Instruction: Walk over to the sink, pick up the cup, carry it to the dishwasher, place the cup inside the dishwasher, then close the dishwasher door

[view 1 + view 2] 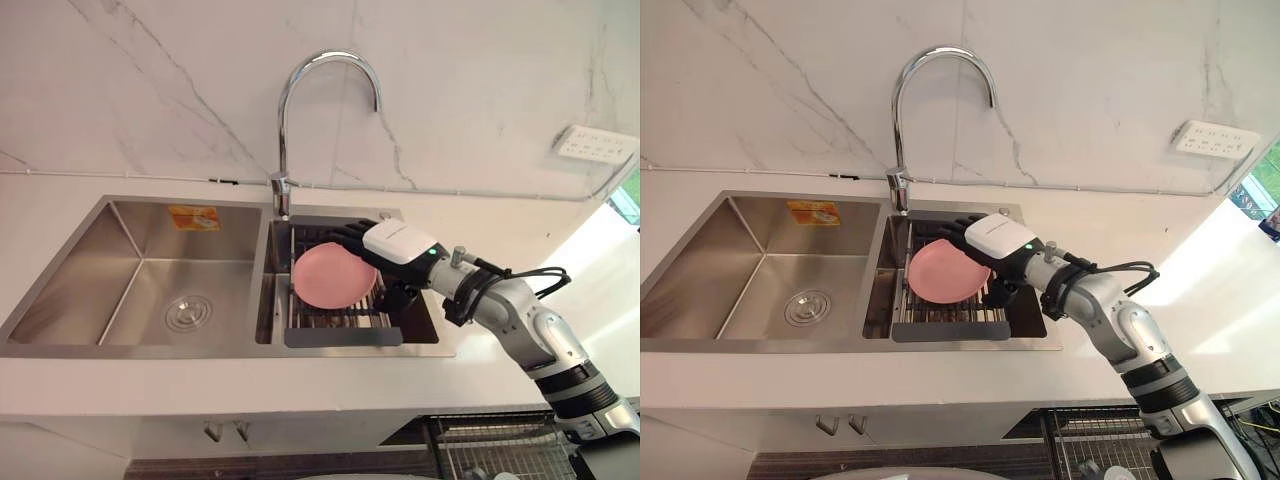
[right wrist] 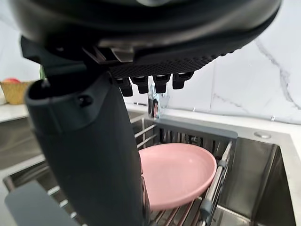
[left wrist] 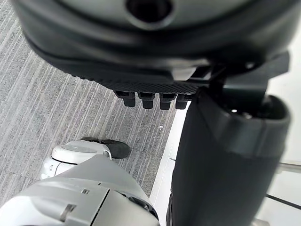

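White countertop (image 1: 200, 380) is backed by a white veined stone wall (image 1: 480, 90). A white power strip (image 1: 596, 144) is fixed to the wall at the right. A double-bowl stainless sink (image 1: 60, 300) is set into the counter, and a chrome gooseneck faucet (image 1: 284, 130) is mounted behind the divider. A yellow sticker (image 1: 195, 217) is seen on the back wall of the left bowl and a round drain (image 1: 187, 313) on its floor. A dark dish rack (image 1: 343, 337) is seated in the right bowl. A wire basket (image 1: 500, 450) is seen below the counter edge at lower right. Grey carpet (image 3: 56, 103) is seen beneath the left hand (image 3: 155, 80).

No cup is made out; a pink plate (image 1: 330, 277) is laid tilted on the rack.

The right arm is extended from the right across the counter. The right hand (image 1: 398, 242) is held palm-down over the right side of the rack. Its fingers (image 2: 160, 82) are stretched toward the plate's far rim, with the thumb (image 2: 89, 155) spread beside the near edge. Nothing is gripped, and contact with the plate cannot be judged. The left hand is hung toward the floor, fingers relaxed, with nothing held.
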### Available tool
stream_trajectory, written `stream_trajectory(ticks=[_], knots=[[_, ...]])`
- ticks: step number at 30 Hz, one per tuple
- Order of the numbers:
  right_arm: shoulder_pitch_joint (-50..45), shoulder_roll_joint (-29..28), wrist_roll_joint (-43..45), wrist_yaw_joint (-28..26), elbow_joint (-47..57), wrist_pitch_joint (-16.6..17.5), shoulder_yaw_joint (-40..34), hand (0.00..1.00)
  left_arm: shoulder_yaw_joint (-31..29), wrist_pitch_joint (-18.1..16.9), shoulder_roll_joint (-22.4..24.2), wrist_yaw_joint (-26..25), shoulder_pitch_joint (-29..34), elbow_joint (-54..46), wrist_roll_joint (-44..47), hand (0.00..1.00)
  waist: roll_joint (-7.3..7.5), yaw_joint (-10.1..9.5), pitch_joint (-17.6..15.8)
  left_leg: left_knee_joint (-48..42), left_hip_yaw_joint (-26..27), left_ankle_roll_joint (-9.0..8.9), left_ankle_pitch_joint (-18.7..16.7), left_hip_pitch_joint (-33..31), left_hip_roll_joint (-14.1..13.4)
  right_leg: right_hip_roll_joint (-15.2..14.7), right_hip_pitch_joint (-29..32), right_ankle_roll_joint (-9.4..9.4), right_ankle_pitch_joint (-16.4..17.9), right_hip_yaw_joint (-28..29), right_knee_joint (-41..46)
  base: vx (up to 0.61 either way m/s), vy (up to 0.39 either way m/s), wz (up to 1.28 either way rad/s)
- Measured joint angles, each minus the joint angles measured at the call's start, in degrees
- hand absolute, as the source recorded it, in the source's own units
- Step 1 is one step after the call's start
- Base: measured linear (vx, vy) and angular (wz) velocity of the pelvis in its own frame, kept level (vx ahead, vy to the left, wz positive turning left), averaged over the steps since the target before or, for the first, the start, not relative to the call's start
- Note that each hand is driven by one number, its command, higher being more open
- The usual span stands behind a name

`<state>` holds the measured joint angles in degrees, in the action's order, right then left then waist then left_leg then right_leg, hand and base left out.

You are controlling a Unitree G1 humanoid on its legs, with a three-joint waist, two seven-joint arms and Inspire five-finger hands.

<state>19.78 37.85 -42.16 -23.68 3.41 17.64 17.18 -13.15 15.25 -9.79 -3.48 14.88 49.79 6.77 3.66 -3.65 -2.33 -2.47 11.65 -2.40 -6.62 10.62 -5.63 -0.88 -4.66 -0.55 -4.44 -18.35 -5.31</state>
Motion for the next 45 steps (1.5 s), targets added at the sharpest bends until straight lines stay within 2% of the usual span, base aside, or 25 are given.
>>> stream_trajectory(ticks=[5,9,17,23,33,41,45], knots=[[0.0,-0.4,-0.3,1.7,-2.9,-0.4,1.4,1.0,0.0,-0.1,-0.1,0.1,0.0,0.0,0.0,1.0,-0.09,-0.02,0.0,0.0,0.0,-0.07,0.0,0.0,-0.1,0.0,-0.1,0.7,-0.5,0.1,0.0,0.0,0.0,0.0],[0.0,-1.2,-3.6,4.6,-5.8,-0.8,1.4,1.0,0.0,-0.2,-0.1,0.1,0.0,0.1,0.0,1.0,-0.45,0.0,-0.2,0.0,0.5,-0.24,-0.2,0.3,0.0,0.1,-0.1,0.49,-1.3,0.8,0.0,0.0,0.037,-0.08],[-0.3,-2.7,-10.0,12.7,-7.7,-0.5,2.5,1.0,0.8,-0.5,-0.1,0.0,-0.3,0.4,0.0,1.0,-2.14,0.21,-1.7,0.0,1.5,-0.26,-0.2,0.5,0.0,0.1,0.1,0.69,-1.5,1.7,0.0,-0.01,0.022,-0.06],[-0.4,-4.5,-11.5,16.1,-9.6,-0.5,2.8,1.0,1.2,-0.7,0.0,-0.1,-0.4,0.7,0.0,1.0,-3.34,0.07,-2.8,0.0,1.5,-0.27,-0.2,0.4,-0.1,0.2,0.1,0.42,-1.8,1.7,0.0,0.0,0.005,0.0],[-0.8,-5.8,-11.5,18.9,-11.7,-1.6,4.3,1.0,1.2,-1.9,0.0,-0.4,-1.4,2.5,0.0,1.0,-3.29,-0.18,-3.4,0.1,1.4,-0.29,-0.2,0.4,0.3,-0.1,-0.1,0.61,-2.2,1.7,0.0,0.01,0.034,0.0],[-0.4,-7.0,-14.2,24.1,-15.4,-2.4,5.8,1.0,1.2,-2.2,0.0,-0.4,-2.0,2.9,0.0,1.0,-3.23,-0.36,-4.4,0.1,0.6,-0.26,-0.2,0.3,0.3,-0.1,-0.3,0.61,-2.2,1.1,0.0,0.0,0.003,0.03],[-0.1,-7.2,-14.5,24.9,-17.1,-3.1,6.3,1.0,1.2,-2.4,0.0,-0.4,-2.4,3.4,0.0,1.0,-3.25,-0.44,-4.5,0.1,0.3,-0.24,-0.2,0.2,0.4,-0.2,-0.3,0.62,-2.2,0.8,0.0,0.0,0.009,0.04]])
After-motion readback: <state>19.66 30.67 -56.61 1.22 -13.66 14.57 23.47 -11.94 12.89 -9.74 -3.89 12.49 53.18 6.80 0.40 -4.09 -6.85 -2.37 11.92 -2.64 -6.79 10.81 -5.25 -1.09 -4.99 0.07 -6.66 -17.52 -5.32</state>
